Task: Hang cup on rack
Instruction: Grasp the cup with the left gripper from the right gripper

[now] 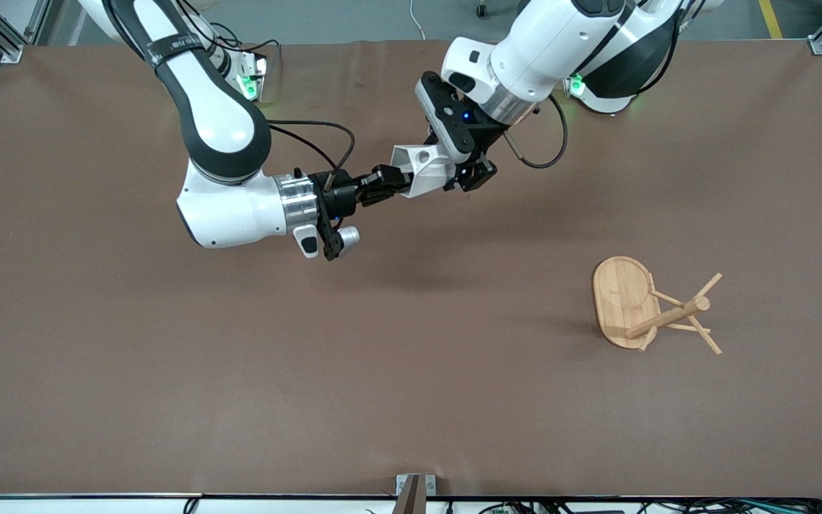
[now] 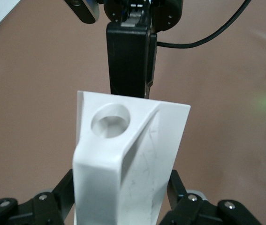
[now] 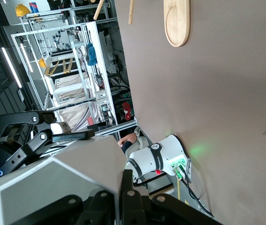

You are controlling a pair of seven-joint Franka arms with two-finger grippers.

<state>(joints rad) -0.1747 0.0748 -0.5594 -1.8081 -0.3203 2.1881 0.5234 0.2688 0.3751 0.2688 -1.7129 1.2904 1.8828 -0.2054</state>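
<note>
The white faceted cup [image 1: 422,168] hangs in the air over the table's middle, held by my right gripper. My right gripper [image 1: 391,184] is shut on the cup's rim wall [image 3: 57,178], its fingers [image 3: 128,197] pinching the thin edge. My left gripper [image 1: 457,178] is closing on the cup's body, a finger on each side [image 2: 122,187]. The flat handle with its round hole [image 2: 109,123] faces the left wrist camera. The bamboo rack [image 1: 657,308] rests on the table toward the left arm's end, nearer to the front camera than the cup.
The rack's oval base [image 1: 619,289] and thin pegs [image 1: 707,285] are the only other things on the brown table. A black cable [image 1: 325,135] loops from the right arm's wrist. Metal frame posts stand at the table corners [image 1: 819,43].
</note>
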